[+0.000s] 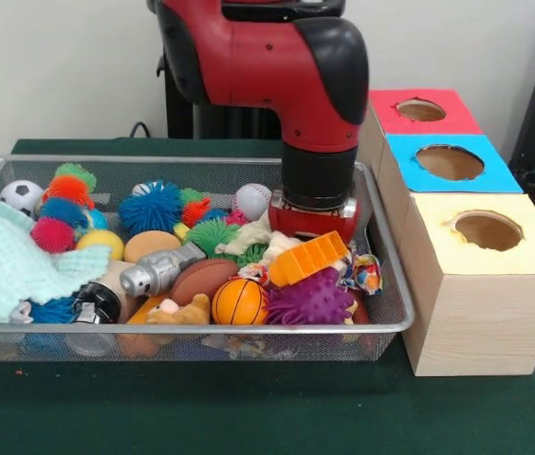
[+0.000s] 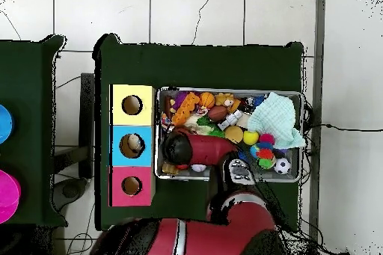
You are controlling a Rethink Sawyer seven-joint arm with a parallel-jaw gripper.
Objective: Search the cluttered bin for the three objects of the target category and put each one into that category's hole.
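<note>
With the arm's wrist sunk into the wire bin (image 1: 393, 284) beside the orange block (image 1: 309, 258), you cannot tell how the pincer stands or what it holds, so lift straight up and check before swinging toward the three holed boxes (image 1: 481, 275).

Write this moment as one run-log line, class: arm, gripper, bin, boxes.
arm: lowered into wire bin, right end | gripper: fingers hidden among toys | boxes: red, blue, yellow beside bin
</note>
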